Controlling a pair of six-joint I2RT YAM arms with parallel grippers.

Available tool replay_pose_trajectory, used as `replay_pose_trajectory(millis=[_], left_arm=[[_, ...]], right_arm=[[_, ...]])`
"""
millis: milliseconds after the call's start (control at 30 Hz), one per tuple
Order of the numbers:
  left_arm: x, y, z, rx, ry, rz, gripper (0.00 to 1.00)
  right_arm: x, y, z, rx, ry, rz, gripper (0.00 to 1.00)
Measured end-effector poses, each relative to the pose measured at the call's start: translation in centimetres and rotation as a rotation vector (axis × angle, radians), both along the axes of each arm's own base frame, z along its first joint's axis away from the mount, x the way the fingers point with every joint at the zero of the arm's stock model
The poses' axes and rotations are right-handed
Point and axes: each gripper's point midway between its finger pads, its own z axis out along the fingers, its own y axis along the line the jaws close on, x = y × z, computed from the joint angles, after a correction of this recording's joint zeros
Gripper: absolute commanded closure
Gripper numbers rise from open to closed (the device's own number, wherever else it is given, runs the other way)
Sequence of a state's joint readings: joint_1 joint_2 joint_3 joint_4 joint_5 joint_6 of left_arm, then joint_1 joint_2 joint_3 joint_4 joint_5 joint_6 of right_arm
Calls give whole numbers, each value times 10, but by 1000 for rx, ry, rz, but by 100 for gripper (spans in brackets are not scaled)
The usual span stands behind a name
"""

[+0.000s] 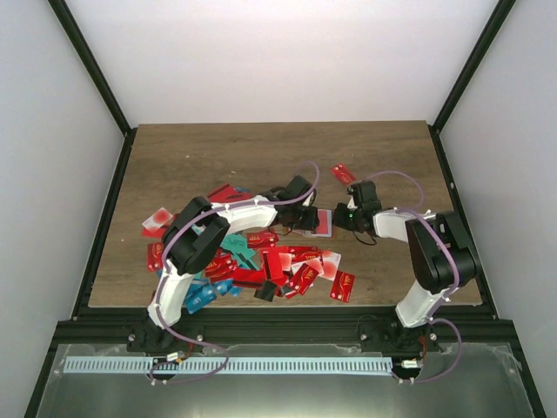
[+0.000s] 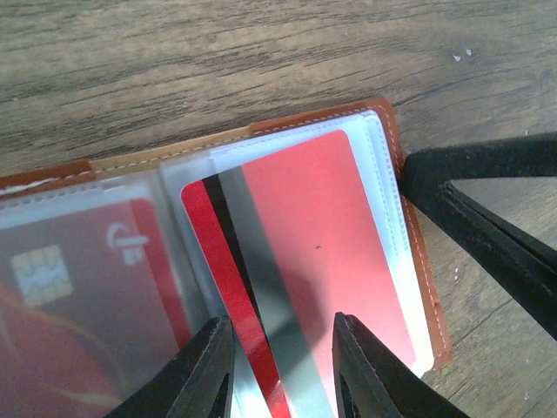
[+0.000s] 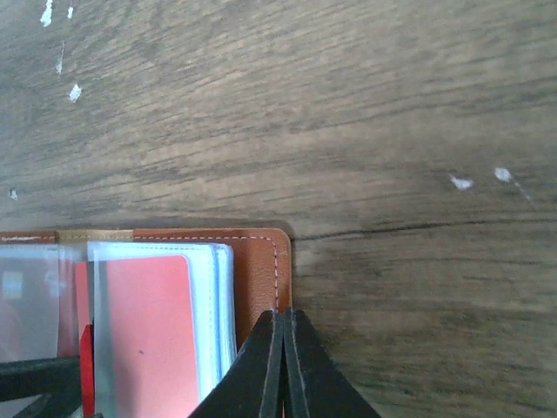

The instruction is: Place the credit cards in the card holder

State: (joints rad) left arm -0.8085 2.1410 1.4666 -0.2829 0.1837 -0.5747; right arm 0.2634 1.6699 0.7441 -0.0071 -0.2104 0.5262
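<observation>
Open card holder [image 1: 322,224] mid-table. Left gripper [image 2: 280,324] part spread over red card [image 2: 322,252] half in sleeve [image 2: 383,174]. Right gripper [image 3: 283,315] pressed together on card holder edge. Credit cards [image 1: 261,261] heaped by near edge, beneath left arm [image 1: 196,244]. Wooden table [image 1: 218,152], white walls [image 1: 278,52].

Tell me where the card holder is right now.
In the top view the card holder lies open on the table, just right of centre, between the left gripper and the right gripper, beyond the pile of credit cards.
</observation>
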Motion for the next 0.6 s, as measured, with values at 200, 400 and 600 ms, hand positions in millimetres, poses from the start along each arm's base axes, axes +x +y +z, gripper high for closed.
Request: replay_pose_trajectory(millis=[200, 400, 600], left_arm=[[0, -3, 2, -5, -5, -35, 67], [-1, -4, 0, 4, -10, -64, 66], [-1, -3, 0, 14, -16, -71, 63]], right_arm=[[10, 7, 1, -8, -15, 18, 98], [13, 7, 1, -16, -21, 18, 98], [10, 5, 3, -36, -15, 14, 96]])
